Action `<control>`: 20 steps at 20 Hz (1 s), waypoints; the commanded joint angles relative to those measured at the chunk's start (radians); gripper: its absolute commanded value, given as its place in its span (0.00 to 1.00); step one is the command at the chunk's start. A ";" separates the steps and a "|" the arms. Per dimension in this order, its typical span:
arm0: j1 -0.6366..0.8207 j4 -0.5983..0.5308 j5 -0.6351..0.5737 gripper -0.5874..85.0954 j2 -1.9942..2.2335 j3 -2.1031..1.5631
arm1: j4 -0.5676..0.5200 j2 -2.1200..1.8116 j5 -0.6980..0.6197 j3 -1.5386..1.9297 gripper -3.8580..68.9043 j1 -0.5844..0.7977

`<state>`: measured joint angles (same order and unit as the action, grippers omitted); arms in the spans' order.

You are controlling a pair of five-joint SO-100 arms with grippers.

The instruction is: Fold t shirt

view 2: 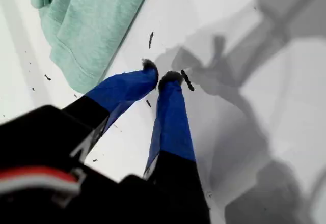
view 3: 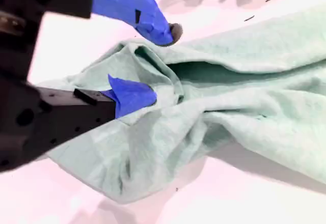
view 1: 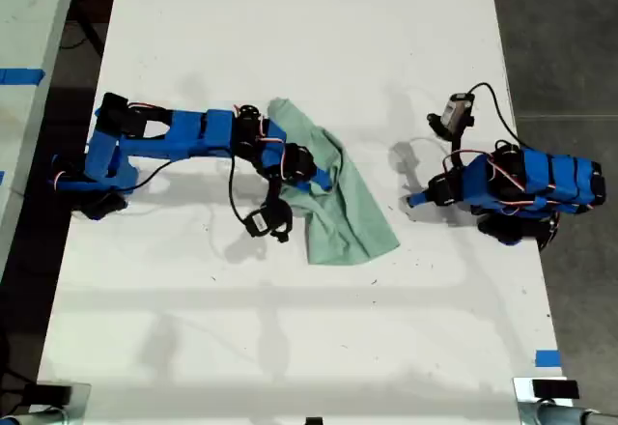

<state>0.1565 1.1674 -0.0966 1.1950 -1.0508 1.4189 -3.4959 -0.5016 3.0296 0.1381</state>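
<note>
Second gripper point(view 3: 153, 63): jaws apart, one blue finger point(view 3: 133, 94) pressed into the t shirt, the other finger point(view 3: 153, 23) raised above a fold; nothing is pinched yet as far as I can tell.
First gripper point(view 2: 163, 76): tips drawn almost together with only a sliver between them, nothing held, parked over bare table point(view 2: 285, 112) near the hem of the cloth.
T shirt point(view 1: 338, 198): pale mint-green, bunched and wrinkled, lying mid-table in the exterior view; one end is under the wrist of my second arm point(view 1: 193, 135), which reaches in from the exterior view's left, the other end fans out toward the exterior view's lower right.
First arm point(view 1: 521, 188): folded up at the exterior view's right, well apart from the cloth there.
Step in hand: my judgement is a grasp on the ridge of fabric between the second gripper's fingers.
Doing it well: close on a single layer near the edge instead of the thick bunch, so the cloth lifts flat.
Then: draw it along the table slowly; the wrinkles need pulling out before any fold will lie clean.
Risk: soft knit may slip from the tips, or drag the whole heap along.
Help: my first gripper could pin the near hem.
</note>
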 commanded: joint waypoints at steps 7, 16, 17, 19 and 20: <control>0.023 0.163 0.095 0.01 0.538 -0.328 | -0.025 -0.006 -0.005 0.054 0.11 -0.002; 0.098 -0.224 0.184 0.01 1.536 -1.574 | -0.025 -0.006 -0.003 0.054 0.12 0.002; 0.124 -0.305 0.175 0.01 1.654 -1.713 | -0.025 -0.006 -0.003 0.054 0.12 0.005; 0.173 -0.371 0.141 0.01 1.815 -1.888 | -0.025 -0.006 -0.002 0.054 0.12 0.009; 0.193 -0.377 0.110 0.01 1.861 -1.931 | -0.025 -0.006 0.000 0.054 0.12 0.009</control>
